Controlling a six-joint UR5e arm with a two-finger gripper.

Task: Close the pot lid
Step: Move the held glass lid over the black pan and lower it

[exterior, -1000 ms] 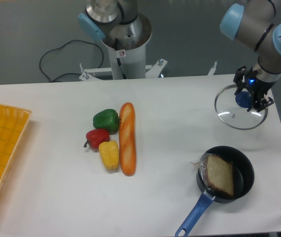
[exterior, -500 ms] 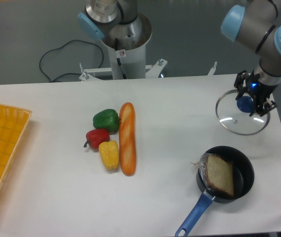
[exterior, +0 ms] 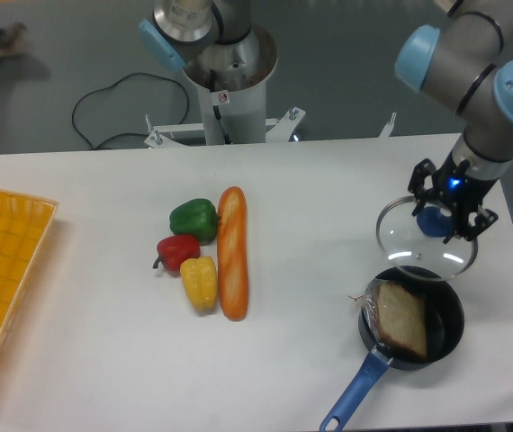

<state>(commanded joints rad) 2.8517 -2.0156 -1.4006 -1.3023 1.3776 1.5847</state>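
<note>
Glass and metal-rimmed, the lid (exterior: 423,246) is held by its blue knob (exterior: 433,220), on which the tool (exterior: 445,209) is closed at the far right of the white counter (exterior: 328,207). The lid appears lifted off the counter, though its height cannot be judged. Just below the tool, nearer the camera, the black saucepan (exterior: 413,317) is seen uncovered, with a slice of bread (exterior: 401,319) inside and its blue handle (exterior: 354,394) pointing toward the front edge. The lid's near rim overlaps the pan's far rim in this view. The grasp seems done; carrying over the pan, lowering and release are left. Far left of the tool, a baguette (exterior: 232,253) and three peppers lie untouched.
</note>
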